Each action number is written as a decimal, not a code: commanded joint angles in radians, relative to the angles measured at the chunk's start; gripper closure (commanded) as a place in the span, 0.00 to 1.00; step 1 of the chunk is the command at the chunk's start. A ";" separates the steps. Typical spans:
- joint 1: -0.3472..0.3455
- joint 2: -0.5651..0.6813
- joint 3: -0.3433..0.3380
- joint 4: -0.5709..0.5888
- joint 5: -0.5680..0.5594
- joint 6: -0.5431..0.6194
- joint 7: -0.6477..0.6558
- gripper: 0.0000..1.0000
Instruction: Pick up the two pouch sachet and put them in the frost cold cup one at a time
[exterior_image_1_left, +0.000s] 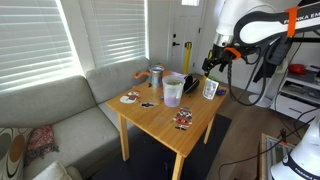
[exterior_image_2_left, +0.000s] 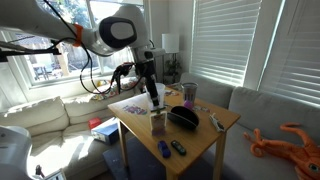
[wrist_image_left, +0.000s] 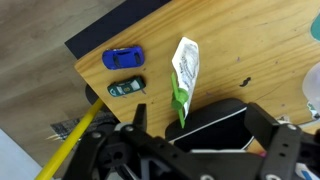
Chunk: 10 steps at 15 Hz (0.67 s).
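Claw (wrist_image_left: 205, 126) spread above one pouch sachet (wrist_image_left: 185, 72)

Both my fingers stand wide apart at the bottom of the wrist view, gripping nothing. The sachet stands on the desk (wrist_image_left: 250, 40) at my 12 o'clock, white with a green edge. At my 10 o'clock lie a blue toy car (wrist_image_left: 123, 58) and a darker toy car (wrist_image_left: 126, 87), near the desk corner. In an exterior view I hang just over the sachet, and the frost cold cup (exterior_image_1_left: 173, 91) stands near it at its 9 o'clock. A silvery metal cup (exterior_image_1_left: 157, 76) sits at the frosted cup's 10 o'clock.
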 joint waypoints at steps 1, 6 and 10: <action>-0.005 0.031 -0.032 -0.027 -0.003 0.058 -0.031 0.00; -0.002 0.065 -0.062 -0.045 0.025 0.164 -0.036 0.26; 0.001 0.085 -0.066 -0.040 0.040 0.156 -0.036 0.55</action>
